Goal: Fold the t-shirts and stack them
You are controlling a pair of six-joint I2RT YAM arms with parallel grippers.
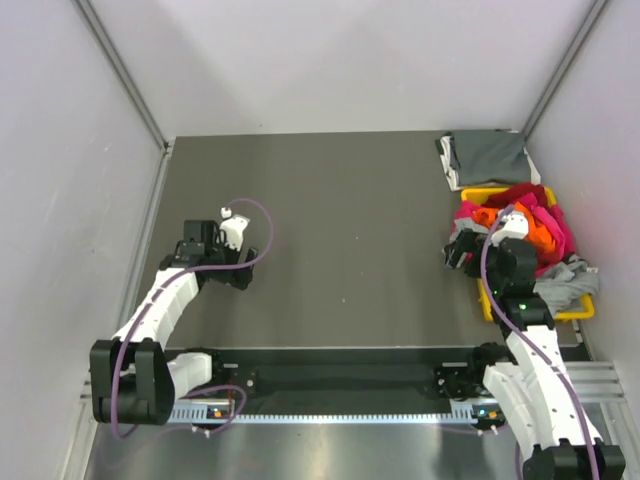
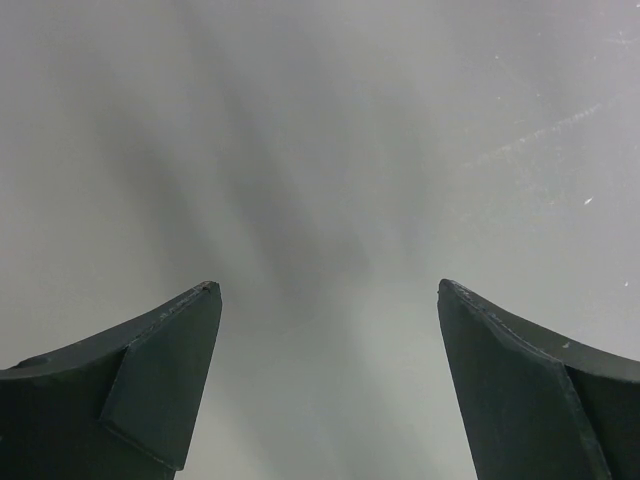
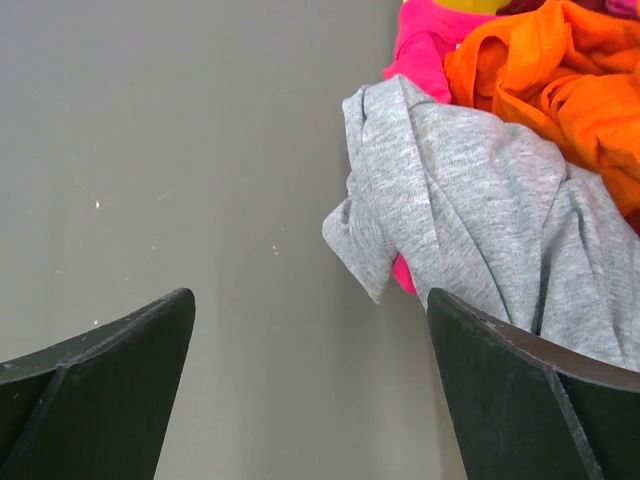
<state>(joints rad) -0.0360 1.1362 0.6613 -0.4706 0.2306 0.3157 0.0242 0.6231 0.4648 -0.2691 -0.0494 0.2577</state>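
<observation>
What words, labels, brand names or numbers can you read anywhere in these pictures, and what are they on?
No text can be read anywhere.
The grey shirt, orange shirt and pink shirt are plain, with no label showing.
The folded dark shirt, yellow bin and table show no print.
Any marking on the left arm or right arm is too small to tell.

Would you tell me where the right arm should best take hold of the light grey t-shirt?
Pinch the loose fold of the light grey t-shirt nearest the table, approaching from that side; it droops free there, clear of the orange t-shirt.
</observation>
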